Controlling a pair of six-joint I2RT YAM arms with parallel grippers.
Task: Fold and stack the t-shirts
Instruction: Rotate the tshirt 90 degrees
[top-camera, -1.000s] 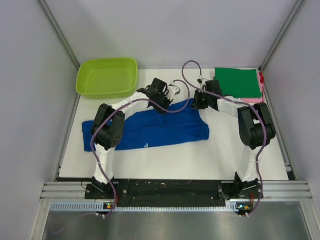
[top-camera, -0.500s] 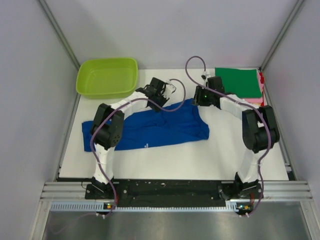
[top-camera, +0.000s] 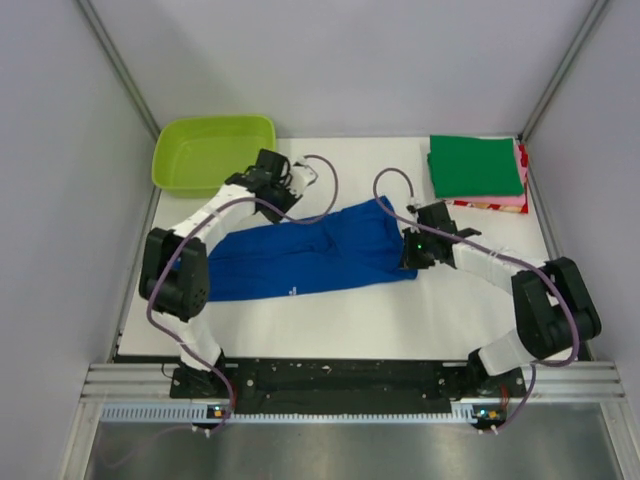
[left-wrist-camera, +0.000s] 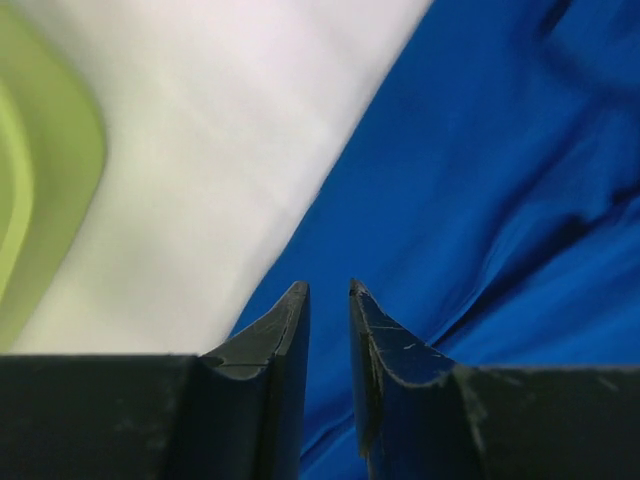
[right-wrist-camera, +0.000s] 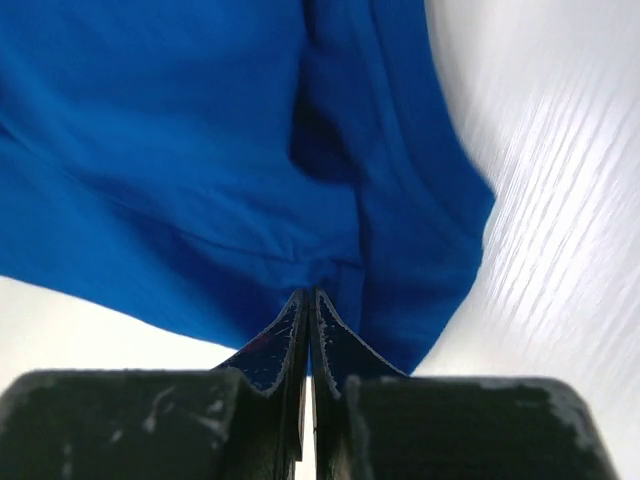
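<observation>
A royal-blue cloth t-shirt lies spread on the white tabletop between two arms. The right gripper, jaws pressed together, sits on its hem corner, seemingly to pull a fold; whether cloth is caught, I cannot tell. The left gripper hovers slightly parted above the far edge. A folded green t-shirt waits beyond the right gripper.

No lettering is legible anywhere; a white mark on the blue t-shirt is too small to read.
</observation>
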